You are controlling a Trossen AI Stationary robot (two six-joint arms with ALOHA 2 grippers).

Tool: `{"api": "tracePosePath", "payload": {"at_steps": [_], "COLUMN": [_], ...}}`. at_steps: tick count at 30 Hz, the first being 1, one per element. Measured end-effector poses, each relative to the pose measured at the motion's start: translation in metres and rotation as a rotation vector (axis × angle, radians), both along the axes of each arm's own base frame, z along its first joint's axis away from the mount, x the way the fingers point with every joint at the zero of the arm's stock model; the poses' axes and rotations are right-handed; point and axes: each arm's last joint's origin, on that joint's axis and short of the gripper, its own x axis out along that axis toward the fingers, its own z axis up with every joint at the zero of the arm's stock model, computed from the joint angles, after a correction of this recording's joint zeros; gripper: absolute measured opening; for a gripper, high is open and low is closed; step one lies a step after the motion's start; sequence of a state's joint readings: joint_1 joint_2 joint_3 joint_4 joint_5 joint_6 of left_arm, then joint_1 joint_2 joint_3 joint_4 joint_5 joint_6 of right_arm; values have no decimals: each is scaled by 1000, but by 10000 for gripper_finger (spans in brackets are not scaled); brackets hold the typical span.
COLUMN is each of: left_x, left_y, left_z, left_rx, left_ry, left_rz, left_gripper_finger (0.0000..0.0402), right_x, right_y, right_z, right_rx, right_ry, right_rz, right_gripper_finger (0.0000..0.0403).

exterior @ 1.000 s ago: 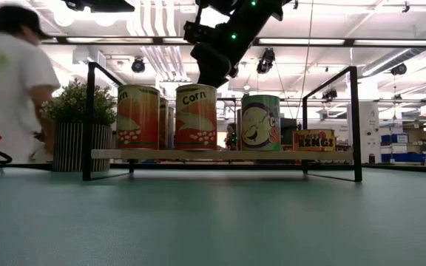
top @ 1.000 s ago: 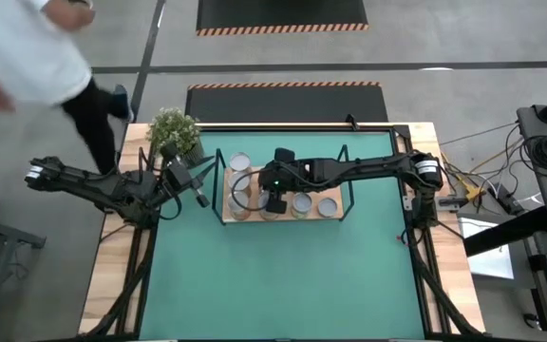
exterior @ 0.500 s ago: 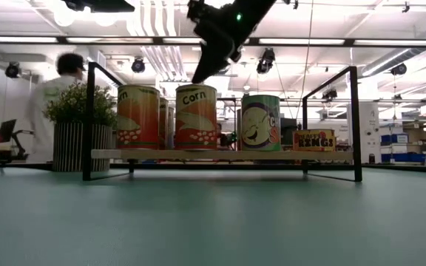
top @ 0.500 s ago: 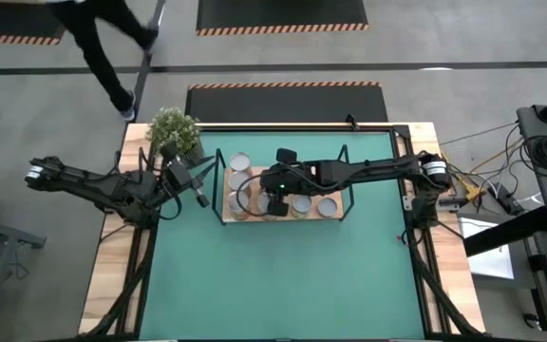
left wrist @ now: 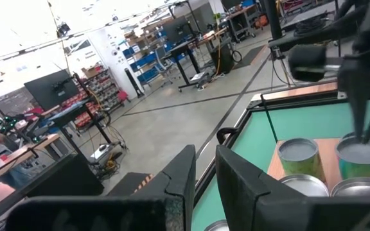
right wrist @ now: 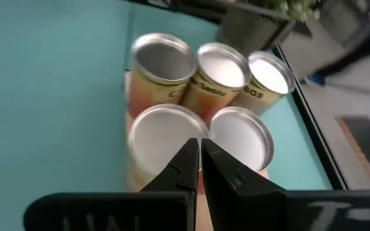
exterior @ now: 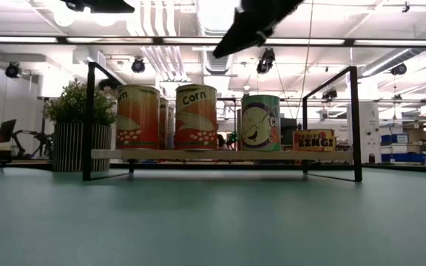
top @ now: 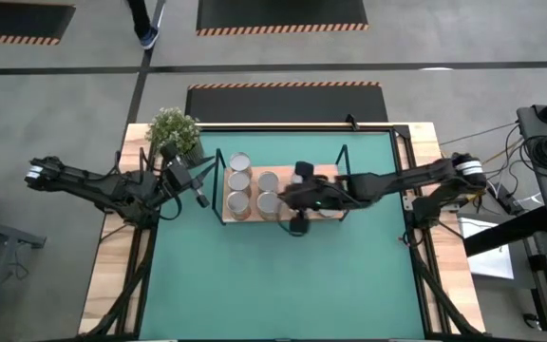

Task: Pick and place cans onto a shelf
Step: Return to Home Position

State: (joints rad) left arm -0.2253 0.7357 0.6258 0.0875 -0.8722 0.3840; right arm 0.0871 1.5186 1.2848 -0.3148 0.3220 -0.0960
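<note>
The shelf, a wooden board (top: 330, 174) in a black wire frame, stands mid-table and carries several cans on their bases. Two left columns of silver tops (top: 240, 180) (top: 268, 202) show from above. At table height I see an orange can (exterior: 137, 117), a Corn can (exterior: 196, 117), a green can (exterior: 260, 122) and a low yellow one (exterior: 313, 140). My right gripper (top: 288, 197) hangs high over the shelf (exterior: 228, 46), shut and empty, pointing down at two tops (right wrist: 166, 128) (right wrist: 239, 131). My left gripper (top: 200, 198) waits left of the shelf, shut (left wrist: 205, 173).
A potted plant (top: 174, 131) stands at the table's far left corner, just beyond my left gripper. The green mat (top: 283, 275) lies bare in front of the shelf. The frame's upright posts (exterior: 354, 122) rise above the cans. A person's legs (top: 143, 19) show far behind the table.
My right gripper has risen from just above the Corn can's top, high above the shelf, and drawn back toward the table's right and near side. The cans stand as before. A person behind the table's far left has walked away.
</note>
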Motion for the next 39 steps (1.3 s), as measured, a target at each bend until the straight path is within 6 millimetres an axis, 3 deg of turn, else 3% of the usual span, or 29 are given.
{"api": "tracePosePath", "payload": {"at_steps": [8,12,19,22,31,39], "left_x": [1,3,9,3,-28,-48], "left_y": [0,-2,-19,-31,-38,-28], "left_z": [-1,-4,-17,-23,-22,-53], "left_rx": [1,-57,-193,-203,-230,-231], "left_ry": [4,-10,64,155,176,68], "left_rz": [0,-21,-367,-542,-702,-721], "left_gripper_finger": [43,43,42,42,42,42], "right_x": [-56,-87,-135,-152,-193,-214], "right_y": [8,6,1,0,-5,-7], "right_z": [-1,-6,-23,-32,-51,-67], "right_rx": [-67,-58,-26,-15,3,-3], "right_ry": [-272,-326,-374,-421,-502,-552], "right_rz": [194,270,282,305,314,313], "right_gripper_finger": [9,9,9,9,9,9]}}
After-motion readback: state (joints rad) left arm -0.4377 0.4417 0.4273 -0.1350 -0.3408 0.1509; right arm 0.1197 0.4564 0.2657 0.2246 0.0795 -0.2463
